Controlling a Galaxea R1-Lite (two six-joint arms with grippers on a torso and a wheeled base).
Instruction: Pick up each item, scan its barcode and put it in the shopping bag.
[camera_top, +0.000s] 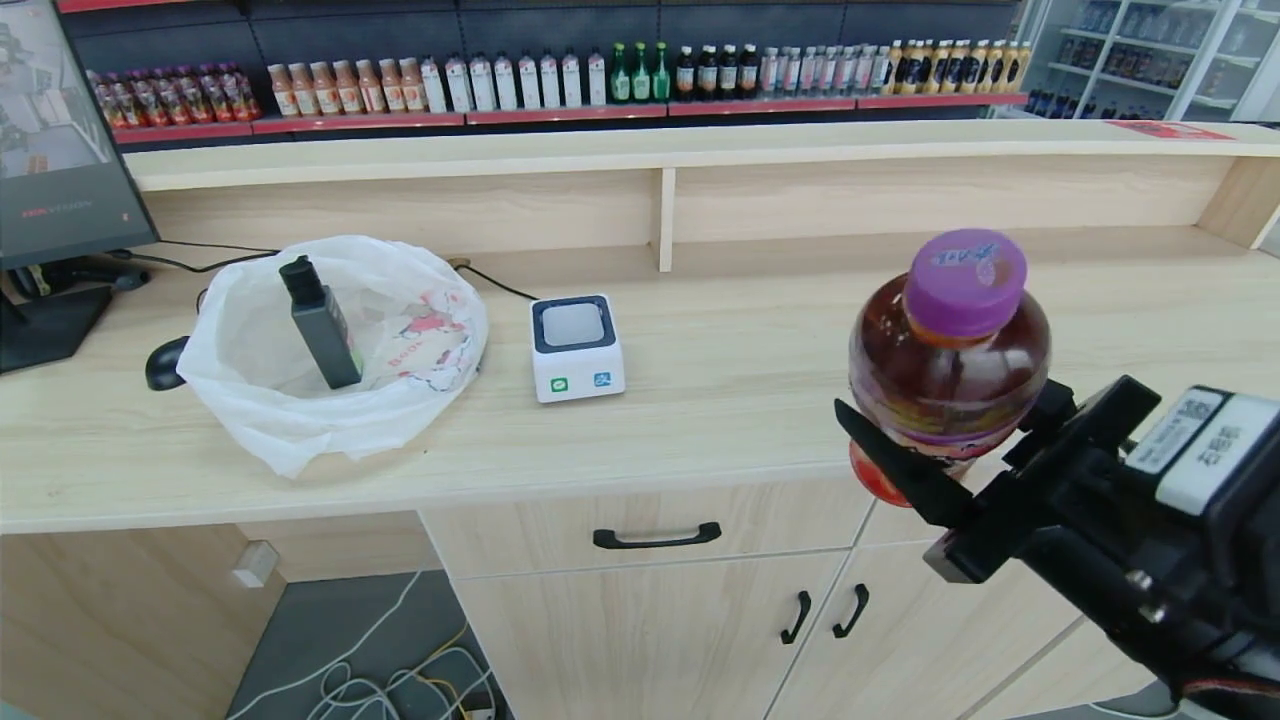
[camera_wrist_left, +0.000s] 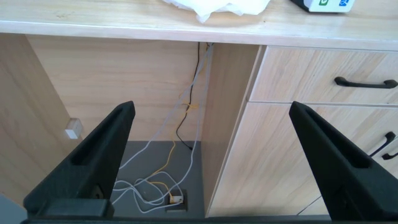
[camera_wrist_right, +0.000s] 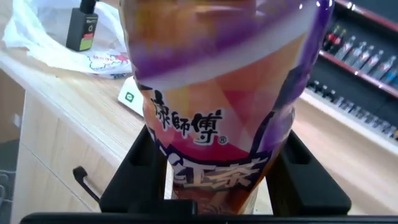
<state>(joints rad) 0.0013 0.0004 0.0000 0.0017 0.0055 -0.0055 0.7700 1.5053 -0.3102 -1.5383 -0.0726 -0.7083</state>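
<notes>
My right gripper is shut on a drink bottle with a purple cap and dark tea inside, held upright in the air off the counter's front right. Its purple and orange label sits close to the right wrist camera, between the black fingers. A white barcode scanner box stands on the counter's middle. Left of it, the white shopping bag lies open with a dark grey bottle standing inside. My left gripper is open and low, in front of the cabinet below the counter.
The wooden counter has a raised back shelf, with drawers and doors below. A monitor and a black mouse sit at the far left. Cables lie on the floor under the counter. Bottle shelves line the back wall.
</notes>
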